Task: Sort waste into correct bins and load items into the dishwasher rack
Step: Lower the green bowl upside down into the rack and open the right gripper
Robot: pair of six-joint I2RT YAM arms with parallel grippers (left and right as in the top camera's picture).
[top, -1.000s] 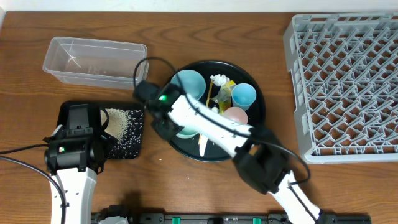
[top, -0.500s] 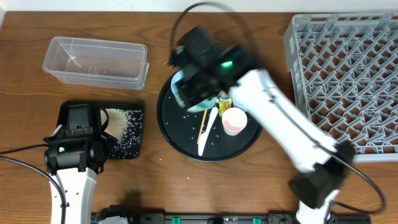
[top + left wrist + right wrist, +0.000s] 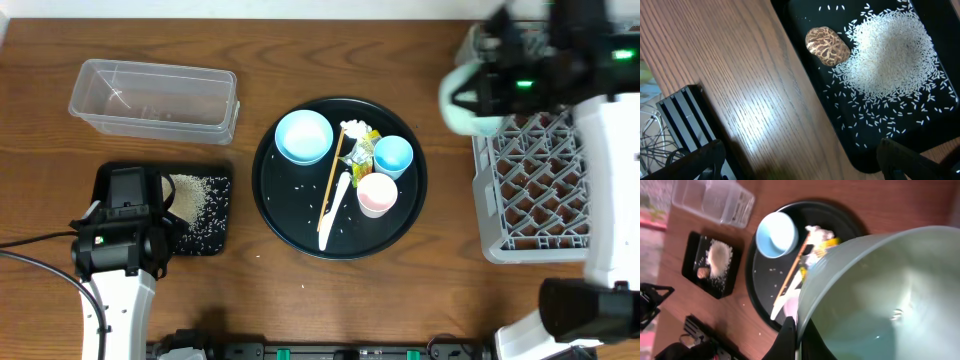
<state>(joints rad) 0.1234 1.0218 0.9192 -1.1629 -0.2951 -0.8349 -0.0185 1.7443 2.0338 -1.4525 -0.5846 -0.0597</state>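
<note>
Gripping the smooth mint-white bowl by its thin rim, the right gripper is clamped shut on it. The bowl hangs tilted over the left edge of the large square grey plastic rack, which has a diamond-lattice floor and sits by the right edge of the wood-grained table.

Near the table's front-left corner, the left gripper hovers with its jaws spread wide and holds nothing. Below it is the shallow black rectangular tray. In that tray, a rounded heap of loose white rice grains lies just beside 1 wrinkled brown food lump.

The clear plastic rectangular tub, rounded at the corners, stands toward the far-left corner.

At the table's middle is a large round black tray. It carries:
- a light-blue small bowl
- a blue cup
- a pink-white cup, just in front of the blue cup
- 1 thin wooden chopstick
- a white plastic spoon
- a crumpled white tissue and a small yellow-green wrapper, both between the light-blue bowl and the blue cup
</note>
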